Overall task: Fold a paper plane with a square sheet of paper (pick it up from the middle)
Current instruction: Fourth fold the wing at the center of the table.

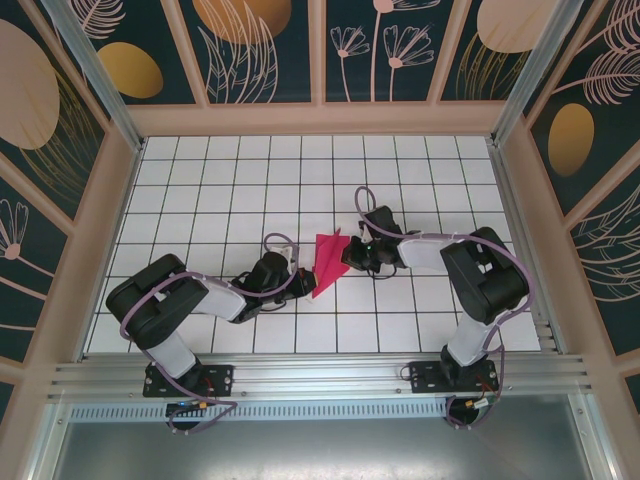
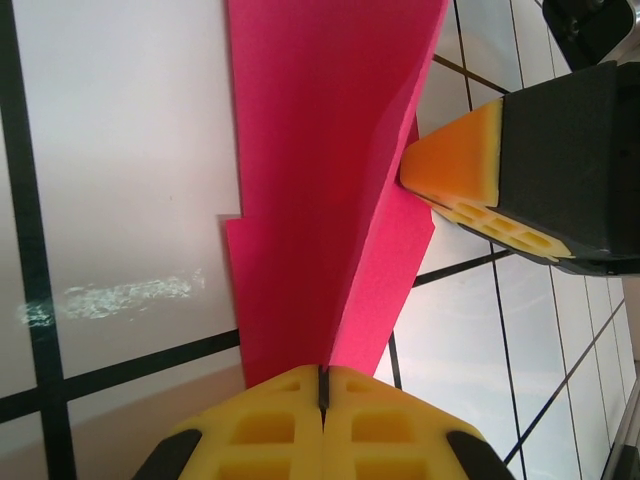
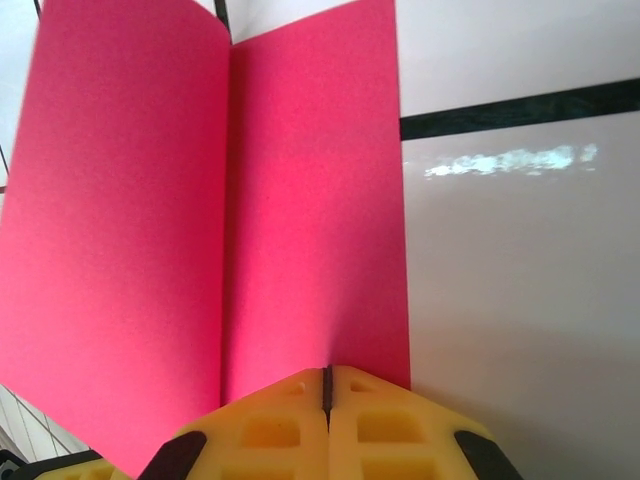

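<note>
Top external view: the folded pink paper (image 1: 327, 260), a pointed wedge with its tip toward 7 o'clock, is held just above the white grid table (image 1: 200, 180) near its centre. The left gripper (image 1: 296, 272) clamps it from 8 o'clock and the right gripper (image 1: 350, 252) from 2 o'clock. Each wrist view shows yellow fingertips pressed together on a pink edge (image 2: 320, 200) (image 3: 200, 200).

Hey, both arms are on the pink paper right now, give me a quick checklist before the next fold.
1. Left tool shut on pink paper: ok.
2. Right tool shut on it: ok.
3. Centre crease formed: ok.
4. Tools clear of each other: ok.
5. Paper lifted off table: cannot tell.
</note>
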You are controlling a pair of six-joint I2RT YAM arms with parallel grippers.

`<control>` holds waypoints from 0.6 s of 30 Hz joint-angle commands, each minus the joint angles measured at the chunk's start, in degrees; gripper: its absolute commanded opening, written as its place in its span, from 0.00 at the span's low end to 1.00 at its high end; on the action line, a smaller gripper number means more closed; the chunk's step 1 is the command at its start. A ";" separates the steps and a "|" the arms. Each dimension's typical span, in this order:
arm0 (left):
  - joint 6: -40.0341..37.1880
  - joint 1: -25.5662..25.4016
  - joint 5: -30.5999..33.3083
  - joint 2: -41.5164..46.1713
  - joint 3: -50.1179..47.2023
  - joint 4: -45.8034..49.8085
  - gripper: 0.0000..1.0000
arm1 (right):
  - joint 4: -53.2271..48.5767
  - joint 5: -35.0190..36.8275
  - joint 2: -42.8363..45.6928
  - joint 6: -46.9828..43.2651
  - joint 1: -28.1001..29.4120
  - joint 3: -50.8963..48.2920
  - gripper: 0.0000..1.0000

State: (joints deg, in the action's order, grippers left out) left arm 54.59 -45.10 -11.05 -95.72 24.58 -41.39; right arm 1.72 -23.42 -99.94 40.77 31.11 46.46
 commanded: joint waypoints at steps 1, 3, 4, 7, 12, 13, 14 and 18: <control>0.96 0.39 0.88 0.29 -0.47 -0.45 0.00 | -2.51 1.18 -1.01 -0.97 1.12 1.61 0.06; 1.59 0.37 1.06 0.03 -0.56 -0.28 0.00 | -2.89 1.27 -1.04 -1.03 1.23 1.96 0.06; 2.16 0.41 1.26 -0.06 -0.99 -0.67 0.00 | -3.03 1.40 -0.97 -0.96 1.31 2.09 0.06; 3.34 0.39 1.99 -0.56 -1.20 -0.41 0.00 | -3.23 1.40 -1.05 -0.97 1.48 2.57 0.06; 4.86 0.43 2.75 -0.87 -1.84 -1.02 0.00 | -3.77 1.40 -1.01 -1.37 1.60 3.45 0.06; 4.70 0.37 2.66 -1.11 -1.55 -0.61 0.00 | -3.82 1.40 -1.11 -1.36 1.66 3.56 0.06; 4.67 0.43 2.53 -1.43 -1.14 -0.02 0.00 | -3.92 1.45 -0.98 -1.34 1.67 3.68 0.06; 5.60 0.37 2.08 -2.11 -0.76 0.22 0.00 | -3.09 1.06 0.09 -1.60 1.93 3.68 0.06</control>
State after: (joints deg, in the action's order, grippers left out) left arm 58.83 -45.10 -9.82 -96.38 23.64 -42.24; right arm -0.71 -22.55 -100.27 40.51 32.38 48.86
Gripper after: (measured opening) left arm 0.068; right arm 0.064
